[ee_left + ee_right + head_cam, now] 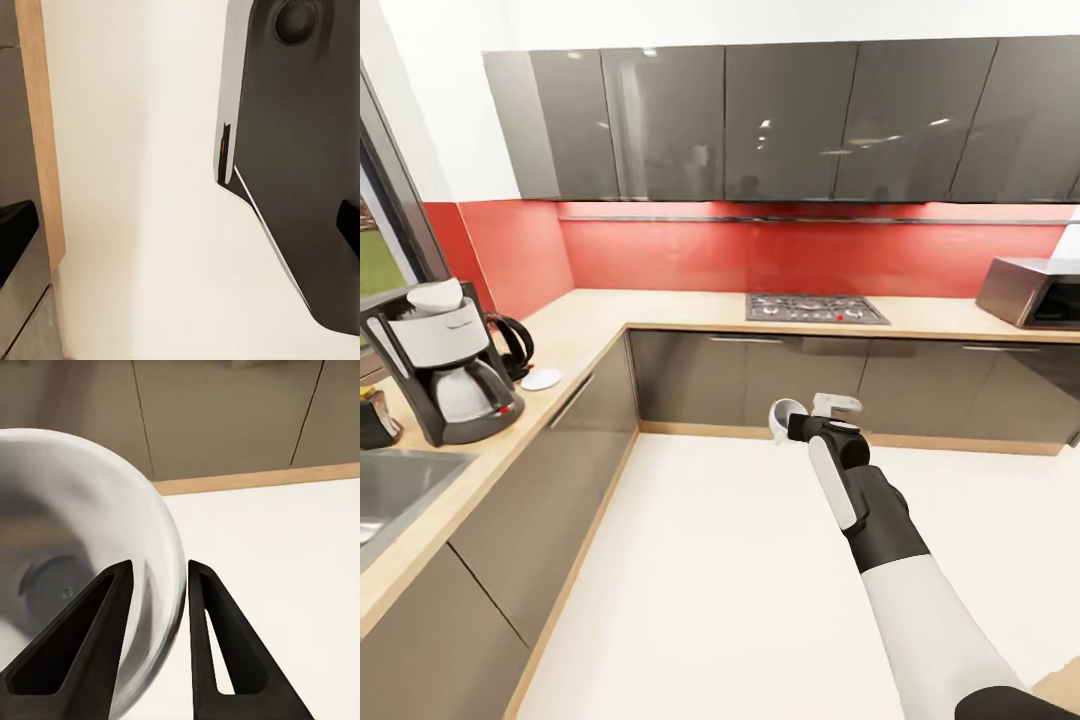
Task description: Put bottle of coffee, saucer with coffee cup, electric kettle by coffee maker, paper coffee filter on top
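Over on the left stretch of the countertop [575,335] stands the coffee maker [448,372], with the white paper filter [436,295] sitting on top of it. Faint grey lettering runs across its white front, too small to read. Behind it the kettle [512,345] is half hidden, only its dark handle side showing, and the saucer [541,379] lies bare just beside it. At the picture's left edge a small dark jar [375,418] is cut off, its label not legible, and the steel sink [395,490] is cropped too.

Out over the pale floor [740,560], well apart from the counter, the right gripper [797,420] clamps the rim of the white cup [784,417]; in the right wrist view one finger [79,649] sits inside the bowl and the other outside the wall (the handle is out of sight). The left wrist view takes in floor, a wooden plinth strip and dark robot casing, so I cannot tell how the left hand stands.
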`<state>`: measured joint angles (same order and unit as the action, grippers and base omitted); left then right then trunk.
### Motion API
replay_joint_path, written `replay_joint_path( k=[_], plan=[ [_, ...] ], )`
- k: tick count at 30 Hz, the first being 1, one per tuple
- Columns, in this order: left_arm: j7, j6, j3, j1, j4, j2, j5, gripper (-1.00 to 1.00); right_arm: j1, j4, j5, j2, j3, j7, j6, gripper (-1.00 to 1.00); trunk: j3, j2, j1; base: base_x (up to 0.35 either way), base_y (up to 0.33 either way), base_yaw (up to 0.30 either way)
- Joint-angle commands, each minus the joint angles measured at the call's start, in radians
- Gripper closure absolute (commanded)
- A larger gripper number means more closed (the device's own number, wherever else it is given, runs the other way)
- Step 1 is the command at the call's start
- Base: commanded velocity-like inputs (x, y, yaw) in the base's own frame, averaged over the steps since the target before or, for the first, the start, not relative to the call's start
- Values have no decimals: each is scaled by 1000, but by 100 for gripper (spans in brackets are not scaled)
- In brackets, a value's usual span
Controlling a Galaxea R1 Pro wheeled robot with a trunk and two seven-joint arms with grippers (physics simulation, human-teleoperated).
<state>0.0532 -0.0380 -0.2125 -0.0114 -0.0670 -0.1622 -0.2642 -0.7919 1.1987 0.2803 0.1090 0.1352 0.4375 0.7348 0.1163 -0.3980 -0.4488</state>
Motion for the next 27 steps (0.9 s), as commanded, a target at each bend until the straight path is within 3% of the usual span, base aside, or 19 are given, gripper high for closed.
replay_joint_path(
  k=[1,9,27],
  plan=[
    [4,-3,-8,-1,1,0,-10,-100,-1,1,11,0,1,9,2,100,2,-2,-1,339,93,15],
    [4,-3,-8,-1,1,0,-10,-100,-1,1,10,0,1,9,2,100,2,-2,-1,339,49,192],
    [4,-5,-11,-1,1,3,-10,-100,-1,1,10,0,1,9,2,100,2,-2,-1,339,-3,7]
  ],
)
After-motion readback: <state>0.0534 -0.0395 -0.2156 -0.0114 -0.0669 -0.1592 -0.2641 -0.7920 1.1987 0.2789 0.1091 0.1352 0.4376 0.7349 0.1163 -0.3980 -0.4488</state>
